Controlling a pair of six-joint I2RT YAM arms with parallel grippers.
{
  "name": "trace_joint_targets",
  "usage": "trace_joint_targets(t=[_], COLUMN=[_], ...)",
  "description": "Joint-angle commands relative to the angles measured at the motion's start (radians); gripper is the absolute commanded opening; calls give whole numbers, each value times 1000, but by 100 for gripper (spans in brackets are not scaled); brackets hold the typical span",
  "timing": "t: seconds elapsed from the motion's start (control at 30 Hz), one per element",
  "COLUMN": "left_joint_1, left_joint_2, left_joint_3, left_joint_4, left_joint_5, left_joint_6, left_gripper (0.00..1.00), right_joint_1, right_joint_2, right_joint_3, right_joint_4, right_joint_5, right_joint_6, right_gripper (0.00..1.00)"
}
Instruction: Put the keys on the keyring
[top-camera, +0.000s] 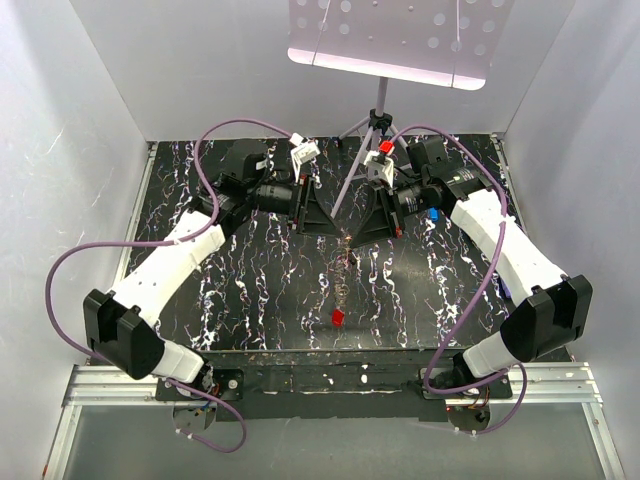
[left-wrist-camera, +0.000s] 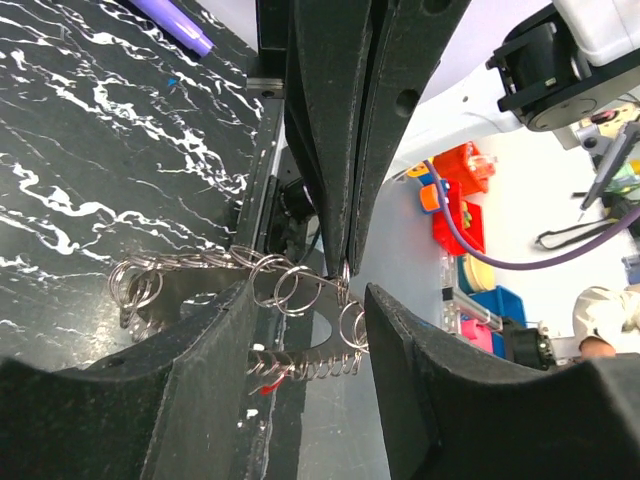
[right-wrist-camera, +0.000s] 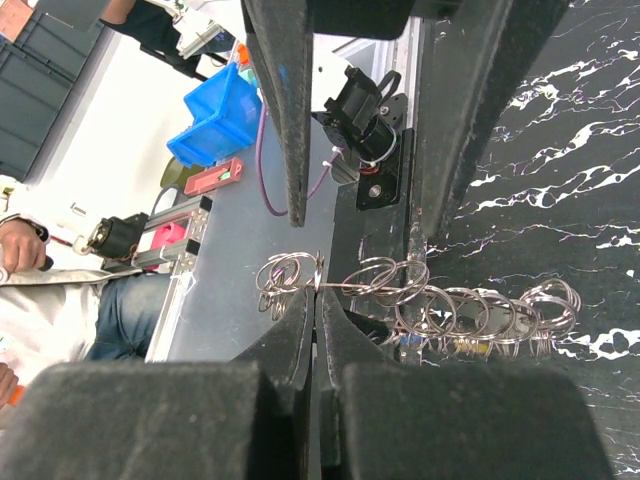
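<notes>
Silvery keyring (top-camera: 342, 272) coils dangle mid-frame from above, pinched up top by the tight-closed right gripper (right-wrist-camera: 318, 292), with the left gripper (left-wrist-camera: 307, 300) spread astride them; it's ring-readying, I'd say, and next a loop needs prising open for the keys.

no legible text, no labels, numbers or signs

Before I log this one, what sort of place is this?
Probably a robotics lab cell: white walls box in a black marbled table, a panel on a stand rises behind, and a blue bin sits beyond.
</notes>
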Motion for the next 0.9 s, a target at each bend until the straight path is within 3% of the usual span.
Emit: trace_joint_targets(t=[0.0, 0.37, 0.87], left_joint_1=[10, -28, -46], left_joint_2=[-41, -12, 39], left_joint_3=[85, 66, 96], left_joint_4=[-165, -55, -67], left_joint_5=[-58, 31, 76], left_joint_6=[137, 42, 42], left_gripper=[47, 46, 33], right_joint_1=[6, 12, 15], right_joint_2=[-1, 10, 18], right_joint_3=[-3, 1, 3], right_joint_4=[20, 16, 15], right_joint_5=[-30, -16, -7], right_joint_6=[-4, -3, -4], right_gripper=[1, 1, 1])
